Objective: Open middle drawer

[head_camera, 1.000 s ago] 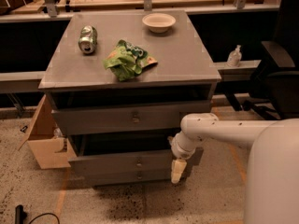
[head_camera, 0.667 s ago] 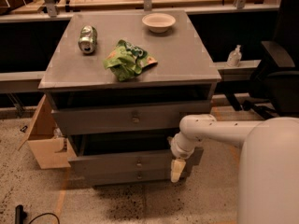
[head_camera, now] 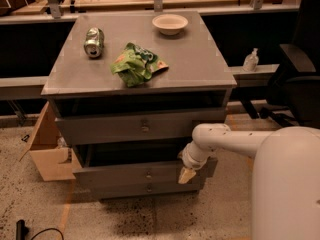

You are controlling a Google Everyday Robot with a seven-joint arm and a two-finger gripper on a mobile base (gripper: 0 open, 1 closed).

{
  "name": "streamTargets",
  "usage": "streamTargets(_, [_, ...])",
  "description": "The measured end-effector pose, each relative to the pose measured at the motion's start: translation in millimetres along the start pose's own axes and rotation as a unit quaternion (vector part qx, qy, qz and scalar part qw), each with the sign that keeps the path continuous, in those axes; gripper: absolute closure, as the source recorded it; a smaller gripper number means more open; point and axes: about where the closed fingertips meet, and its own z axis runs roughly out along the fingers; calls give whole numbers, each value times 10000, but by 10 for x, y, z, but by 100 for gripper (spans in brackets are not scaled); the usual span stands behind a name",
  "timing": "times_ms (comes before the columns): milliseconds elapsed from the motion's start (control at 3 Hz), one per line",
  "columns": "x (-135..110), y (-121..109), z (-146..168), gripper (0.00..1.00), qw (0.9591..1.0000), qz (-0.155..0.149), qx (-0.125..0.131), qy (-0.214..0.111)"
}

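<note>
The grey cabinet [head_camera: 200, 59] has three drawer fronts, each with a small round knob. The middle drawer [head_camera: 115, 175] stands pulled out a little, with a dark gap above its front; its knob [head_camera: 148, 174] is at the centre. My gripper [head_camera: 187, 174], tan at its tip, hangs from the white arm [head_camera: 225, 139] and points down. It is right at the right end of the middle drawer's front, away from the knob. The taller top drawer [head_camera: 100, 129] also stands out from the cabinet. The narrow bottom drawer [head_camera: 120, 189] sits just under the middle one.
On the cabinet top lie a tipped can [head_camera: 93, 41], a green chip bag [head_camera: 136, 64] and a white bowl [head_camera: 170, 23]. An open cardboard box [head_camera: 47, 154] stands at the cabinet's left. A black chair [head_camera: 295, 84] is at the right. A bottle [head_camera: 250, 60] stands on the rail behind.
My gripper has moved down slightly along the right end of the middle drawer's front. The drawers have not visibly moved.
</note>
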Motion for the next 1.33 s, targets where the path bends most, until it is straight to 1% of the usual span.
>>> streamTargets(667, [-141,227,-200,87,9994,43,-294,-189])
streamTargets(1000, [-257,457,-222,100,9973,165,-611,-379])
streamTargets(1333, [-258,458,-222,100,9973,165,-612,-380])
